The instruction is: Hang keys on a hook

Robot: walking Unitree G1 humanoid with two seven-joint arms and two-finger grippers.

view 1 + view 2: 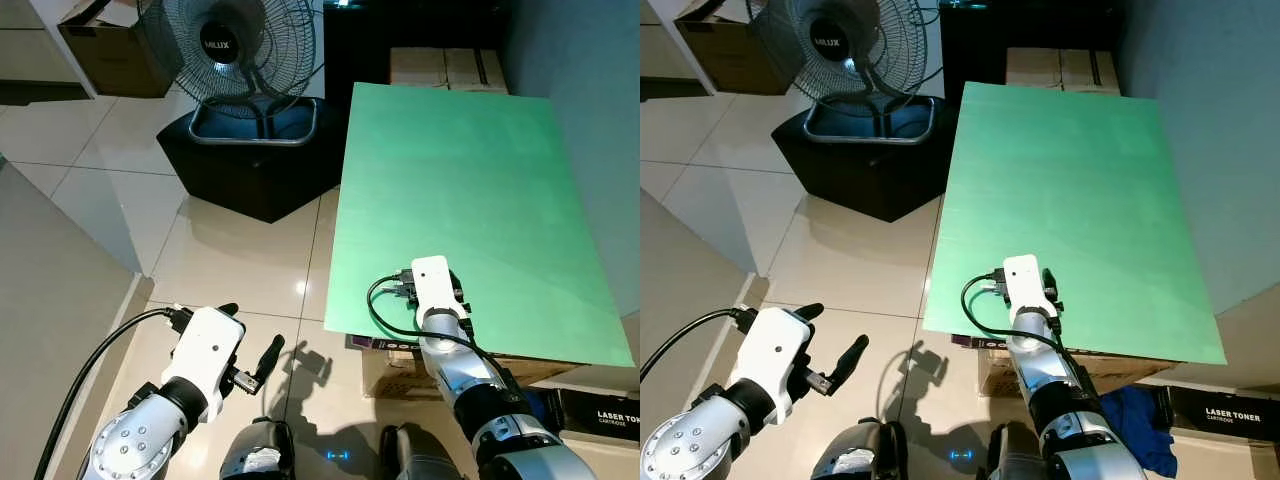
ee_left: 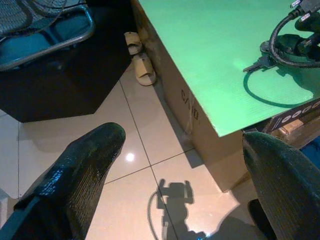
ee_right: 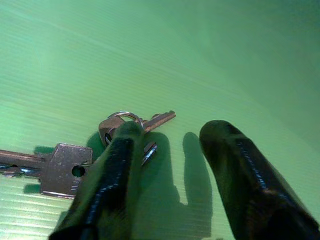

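Green tabletop (image 1: 480,180) | keys (image 3: 75,165) flat at near edge, long axis crosswise to R claw (image 3: 170,175) | R claw open, empty, one finger over ring | L claw (image 2: 180,185) open, over floor, farther.

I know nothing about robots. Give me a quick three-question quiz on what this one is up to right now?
1. True or false: the right gripper is shut on the keys.
2. What do the keys lie on: (a) floor tiles, (b) green board, (c) fan?
3. Which gripper hangs over the floor, fingers apart?

Key: 1. False: its fingers are open, one fingertip over the key ring. 2. b. 3. The left gripper.
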